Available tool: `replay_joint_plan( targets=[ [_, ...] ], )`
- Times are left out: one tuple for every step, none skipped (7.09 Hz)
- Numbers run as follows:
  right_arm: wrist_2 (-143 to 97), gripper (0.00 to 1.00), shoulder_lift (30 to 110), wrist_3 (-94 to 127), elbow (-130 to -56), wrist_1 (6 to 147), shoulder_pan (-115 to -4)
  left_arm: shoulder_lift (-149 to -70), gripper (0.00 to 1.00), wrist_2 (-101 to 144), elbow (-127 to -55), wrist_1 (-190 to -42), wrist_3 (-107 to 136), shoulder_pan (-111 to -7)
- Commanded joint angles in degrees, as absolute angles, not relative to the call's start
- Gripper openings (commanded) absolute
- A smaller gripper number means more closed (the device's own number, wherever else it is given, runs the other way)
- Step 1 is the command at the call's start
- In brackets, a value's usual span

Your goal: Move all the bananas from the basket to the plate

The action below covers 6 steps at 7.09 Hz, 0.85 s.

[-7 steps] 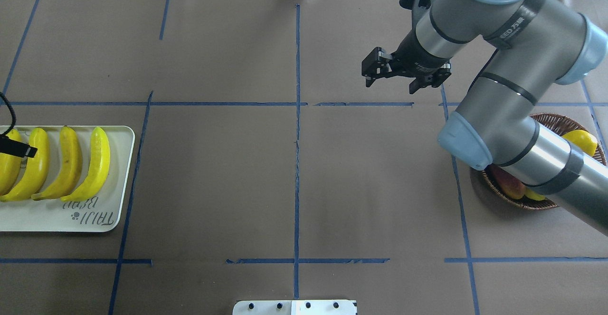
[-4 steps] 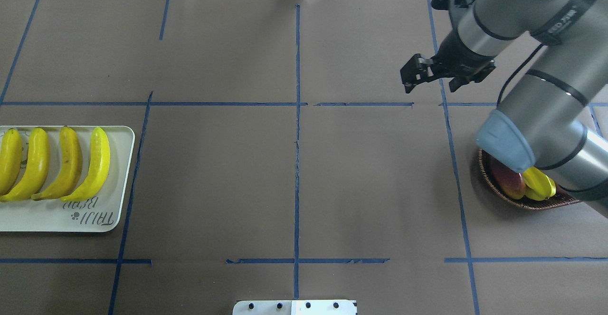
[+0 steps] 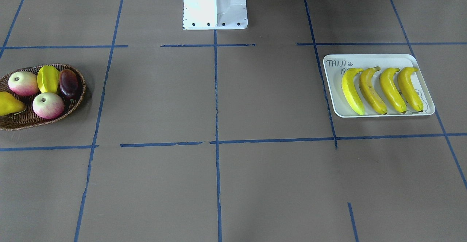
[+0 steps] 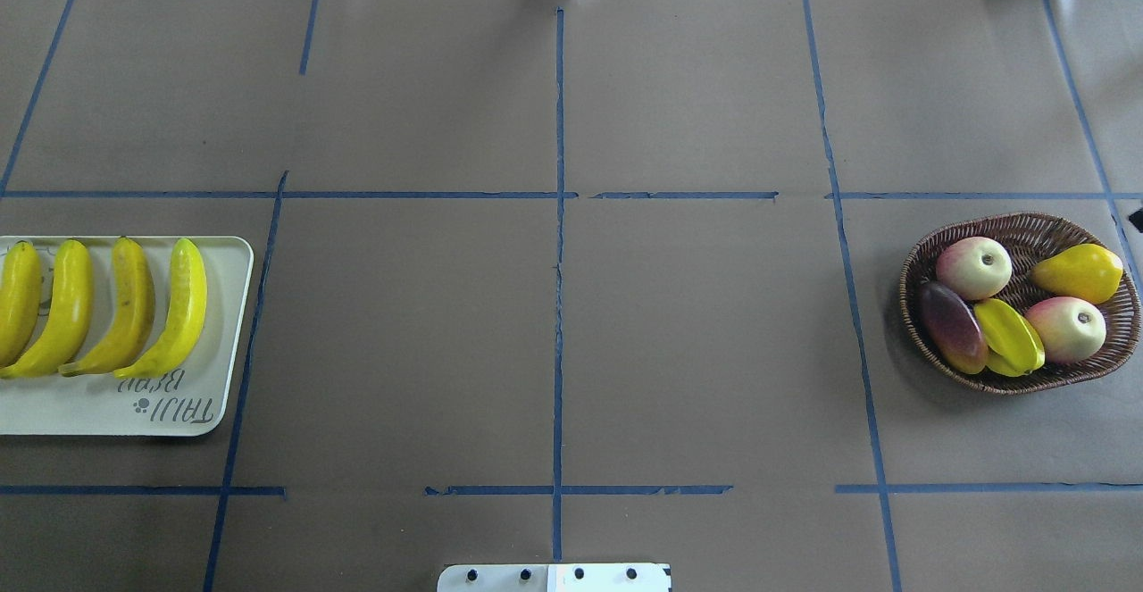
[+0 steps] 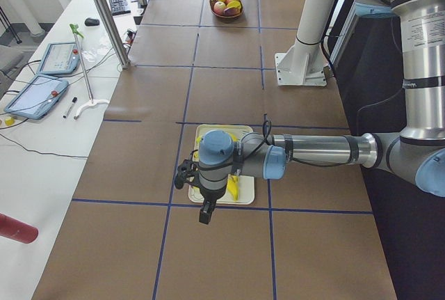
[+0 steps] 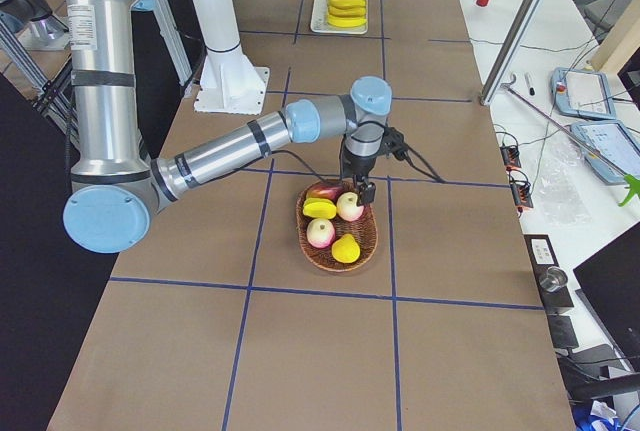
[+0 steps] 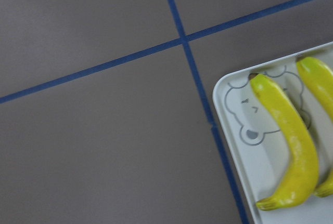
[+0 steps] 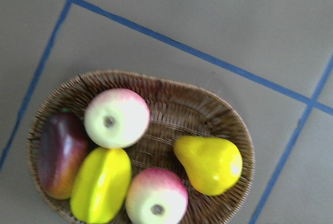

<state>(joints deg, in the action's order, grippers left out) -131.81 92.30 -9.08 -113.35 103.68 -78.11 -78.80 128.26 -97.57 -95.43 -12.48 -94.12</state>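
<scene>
Four bananas [image 4: 129, 306] lie on the plate [image 4: 89, 413], the left tool [image 5: 205, 218] above the bare table beside it. Whether that tool is spread, I cannot tell; the right tool [image 6: 368, 196] is.

Tabletop [image 4: 554, 351]: the plate [image 4: 89, 418] is at the robot's left end and the basket [image 4: 1027, 226] at its right end, well apart. Four bananas [image 4: 129, 306] lie on the plate side by side, in a row running left to right.

In the basket, far side: an apple [image 4: 973, 268], with a pear [image 4: 1076, 272] to its right. Near side, left to right: an oblong fruit [image 4: 954, 327], a star fruit [image 4: 1009, 336] and a second apple [image 4: 1065, 329].

The left end effector [image 5: 205, 215] hangs above the bare table beside the plate and the right end effector [image 6: 367, 191] above the basket.
</scene>
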Motion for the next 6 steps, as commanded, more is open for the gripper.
replay_joint_plan(
  targets=[
    [-132.4, 1.00, 96.8, -14.6, -108.5, 103.4, -86.2, -79.7, 1.00, 128.1, -94.5, -96.0, -12.3, -99.1],
    [-132.4, 1.00, 96.8, -14.5, -106.3, 103.4, -87.0, -78.7, 1.00, 129.1, -94.5, -95.7, -12.0, -99.5],
    [-132.5, 1.00, 96.8, -13.8, -106.1, 103.4, -87.0, -78.7, 1.00, 128.9, -93.5, -95.3, -12.0, -99.3],
    [-132.4, 1.00, 96.8, -13.5, -106.1, 103.4, -87.0, -79.9, 1.00, 128.8, -93.8, -90.7, -12.1, -99.1],
    [-132.4, 1.00, 96.9, -13.8, -106.1, 103.4, -87.8, -81.8, 1.00, 128.7, -94.0, -84.0, -12.7, -98.7],
    [-132.4, 1.00, 98.1, -14.1, -106.1, 102.1, -88.2, -81.4, 1.00, 128.7, -94.2, -84.2, -16.0, -98.7]
  ],
)
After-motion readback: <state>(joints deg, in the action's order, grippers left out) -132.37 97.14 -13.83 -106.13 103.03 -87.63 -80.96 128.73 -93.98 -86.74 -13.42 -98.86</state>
